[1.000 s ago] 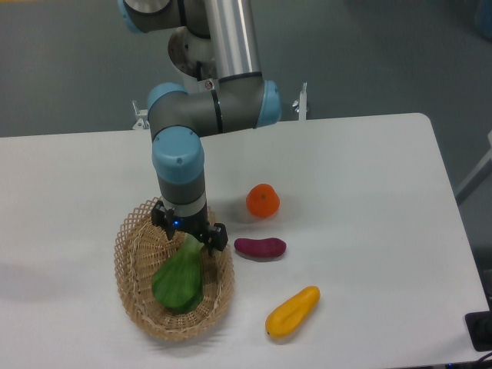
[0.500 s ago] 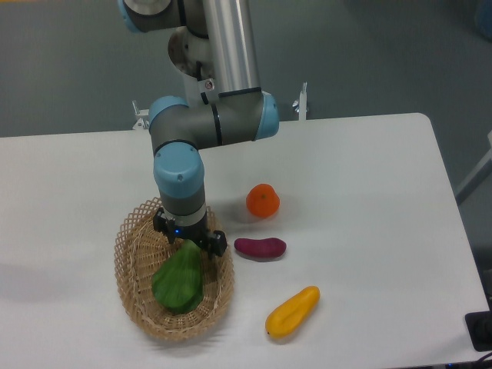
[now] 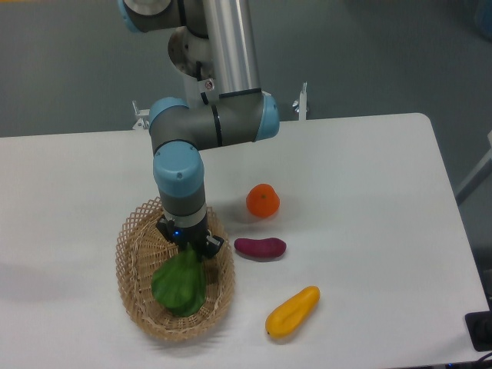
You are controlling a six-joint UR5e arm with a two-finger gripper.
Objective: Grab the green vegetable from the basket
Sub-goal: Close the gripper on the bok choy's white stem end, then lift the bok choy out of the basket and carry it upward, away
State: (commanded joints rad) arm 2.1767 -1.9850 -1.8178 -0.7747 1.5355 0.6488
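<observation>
Black two-finger gripper (image 3: 189,246) reaching into the oval tan wicker basket (image 3: 132,265), fingers pinching the pale stem end of the dark green leafy vegetable (image 3: 180,282), vegetable lying inside the basket.

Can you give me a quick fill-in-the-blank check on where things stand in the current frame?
1. The green vegetable lies inside the ____.
2. The gripper sits at the vegetable's narrow end, directly above the basket, not over the bare ____.
3. The purple sweet potato lies between the orange fruit and the ____ vegetable.
4. The item nearest the table's front edge outside the basket is ____ in colour.

Missing words: basket; table; yellow; yellow
</observation>
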